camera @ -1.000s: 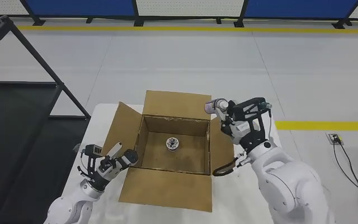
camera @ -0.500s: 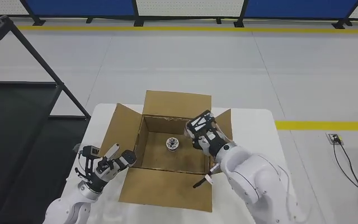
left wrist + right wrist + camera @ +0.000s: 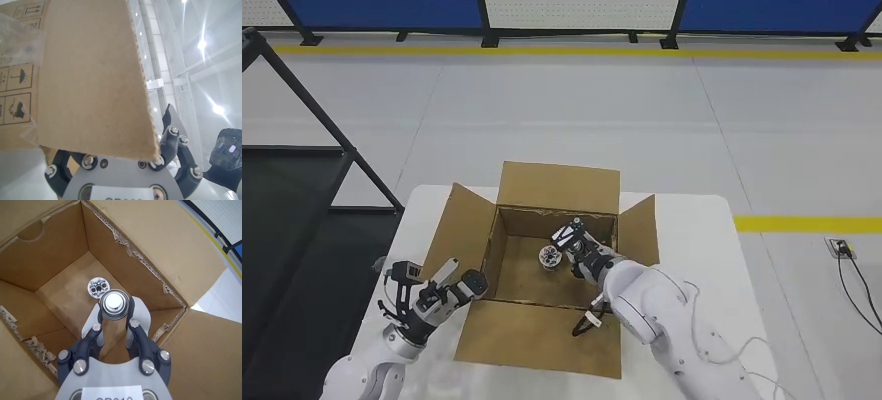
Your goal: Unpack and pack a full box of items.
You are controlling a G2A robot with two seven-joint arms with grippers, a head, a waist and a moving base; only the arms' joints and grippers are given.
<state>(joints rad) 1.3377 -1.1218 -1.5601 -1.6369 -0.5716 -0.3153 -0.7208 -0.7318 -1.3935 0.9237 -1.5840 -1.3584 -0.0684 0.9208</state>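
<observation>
I am in the packing half of the job. My right hand (image 3: pixel 115 303) is down inside the box (image 3: pixel 558 187), pinching a spray can (image 3: pixel 114 311) near its white-capped top. The can hangs above the box floor, just beside a round metal part (image 3: pixel 98 288) already lying there. Next, I judge, I need to lower it until the base stands on the cardboard clear of that part, then let go. My left hand (image 3: pixel 457 285) sits at the box's left flap (image 3: pixel 90 85); it is spread wide open. A second ago the right hand held the can outside, over the right flap above the table (image 3: pixel 682 215); it has since swung in and down, while the left has hardly moved.
</observation>
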